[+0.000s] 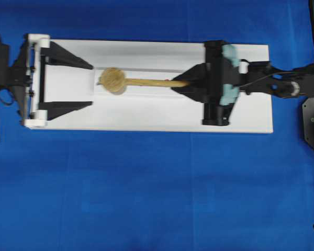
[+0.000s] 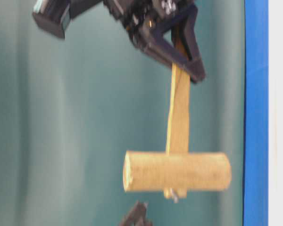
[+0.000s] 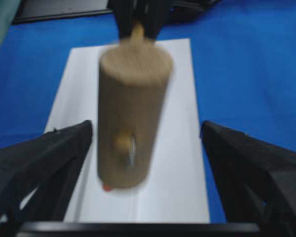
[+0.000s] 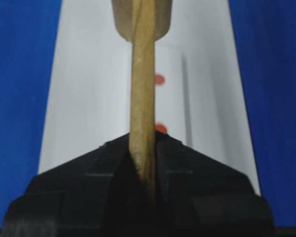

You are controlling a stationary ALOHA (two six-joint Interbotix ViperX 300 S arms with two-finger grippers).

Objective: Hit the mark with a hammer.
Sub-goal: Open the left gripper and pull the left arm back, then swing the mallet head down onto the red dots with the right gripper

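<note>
Fingers of the left gripper stand spread wide at the left end of the white board, holding nothing, their tips just short of the mallet head; the board lies on the blue worktop; between the two grippers hangs the hammer, its thick cylindrical head toward the left gripper and its flat handle running right into the right gripper; from the left wrist view the head floats between the two open fingers, touching neither; the right gripper's fingers are clamped tight on the far end of the handle, carrying the hammer clear above the board; small red marks dot the board beneath the handle; the table-level view shows more red dots along the board's edge
</note>
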